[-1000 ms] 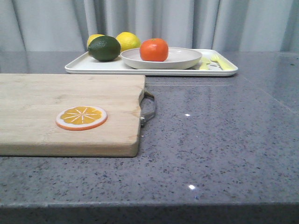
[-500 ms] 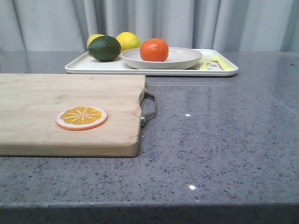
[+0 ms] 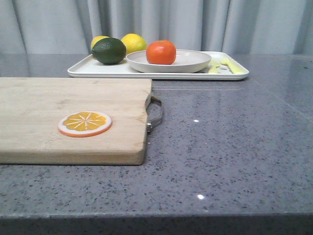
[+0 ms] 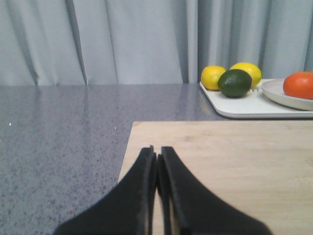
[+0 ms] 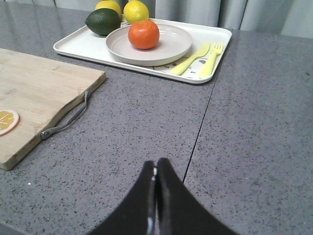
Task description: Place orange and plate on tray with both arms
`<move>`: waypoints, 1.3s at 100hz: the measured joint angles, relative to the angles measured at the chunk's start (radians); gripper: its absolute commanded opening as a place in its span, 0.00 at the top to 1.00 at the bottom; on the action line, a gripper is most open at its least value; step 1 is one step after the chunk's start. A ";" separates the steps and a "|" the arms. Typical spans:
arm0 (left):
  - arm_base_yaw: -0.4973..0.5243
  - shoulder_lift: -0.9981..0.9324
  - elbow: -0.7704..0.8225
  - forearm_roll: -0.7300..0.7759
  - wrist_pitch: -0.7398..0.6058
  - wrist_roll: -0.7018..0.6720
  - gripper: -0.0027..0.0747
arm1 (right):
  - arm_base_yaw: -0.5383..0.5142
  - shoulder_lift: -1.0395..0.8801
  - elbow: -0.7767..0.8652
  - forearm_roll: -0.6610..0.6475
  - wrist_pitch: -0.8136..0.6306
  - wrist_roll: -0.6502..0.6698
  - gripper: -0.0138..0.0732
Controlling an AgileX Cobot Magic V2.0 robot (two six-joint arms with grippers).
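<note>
Across the last second almost nothing shifts in the front view: the orange (image 3: 161,52) sits in the plate (image 3: 168,61), and the plate rests on the tray (image 3: 230,73) at the far side of the table (image 3: 230,147), exactly where they were a second ago. Only a slight wobble of the whole picture separates the frames. That stillness suggests both placements are finished and the task is at or near its end.

The left gripper (image 4: 157,161) hangs over the wooden cutting board (image 4: 234,161) with its jaws pressed together and nothing between them. The right gripper (image 5: 155,171) is likewise closed and empty, above bare table, well apart from the tray.

Two lemons (image 3: 133,42) and a dark green lime (image 3: 108,50) share the tray's left end; a flat orange slice (image 3: 84,123) lies on the board.

No brand, label or readable writing shows anywhere. The tray also carries a yellow fork and knife; the plate covers most of any drawing
</note>
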 measured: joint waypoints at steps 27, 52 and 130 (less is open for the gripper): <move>0.000 0.000 0.000 0.025 0.079 -0.041 0.99 | 0.000 0.000 0.000 0.000 0.000 0.000 0.89; 0.000 0.000 0.000 0.027 0.083 -0.041 0.99 | 0.000 0.000 0.000 0.000 0.000 0.000 0.89; 0.000 0.000 0.000 0.027 0.083 -0.041 0.99 | 0.000 0.000 0.000 0.000 0.000 0.000 0.89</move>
